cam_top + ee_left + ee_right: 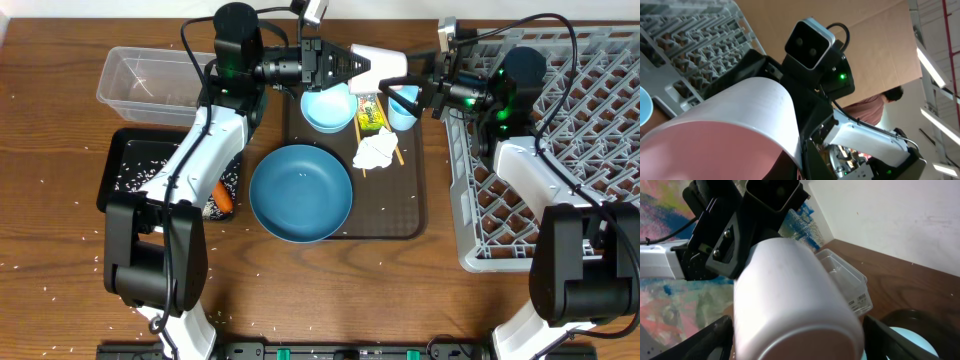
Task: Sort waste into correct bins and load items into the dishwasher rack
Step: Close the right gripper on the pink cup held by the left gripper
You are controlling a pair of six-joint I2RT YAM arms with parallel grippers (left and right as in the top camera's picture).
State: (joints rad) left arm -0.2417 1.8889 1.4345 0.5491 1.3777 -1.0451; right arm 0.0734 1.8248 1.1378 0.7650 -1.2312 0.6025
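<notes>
Two robot arms meet over the far edge of a brown serving tray [412,205], the pink cup [380,62] lying on its side in the air between them. The left gripper [345,62] is clamped on the cup's rim at the mouth end. The right gripper [408,92] stands wide, its black fingers [710,341] flanking the cup's base; whether they touch it cannot be told.

Below on the tray, the large blue bowl [300,192] fills the near left corner. The small light-blue bowl [327,107] and the light-blue cup [403,110] sit along the far edge, with the yellow-green foil wrapper [371,114] between them. Its printing is too small to read. A crumpled white tissue [376,150] lies across the wooden chopsticks [358,135] at mid-tray.

The grey dishwasher rack [560,120] takes the table's right edge. At the left edge, the black tray [122,160] holds white rice [135,172] and, in its near right corner, an orange carrot [222,197]. Behind it sits the clear tub [150,80], whose small white label [860,300] is illegible.
</notes>
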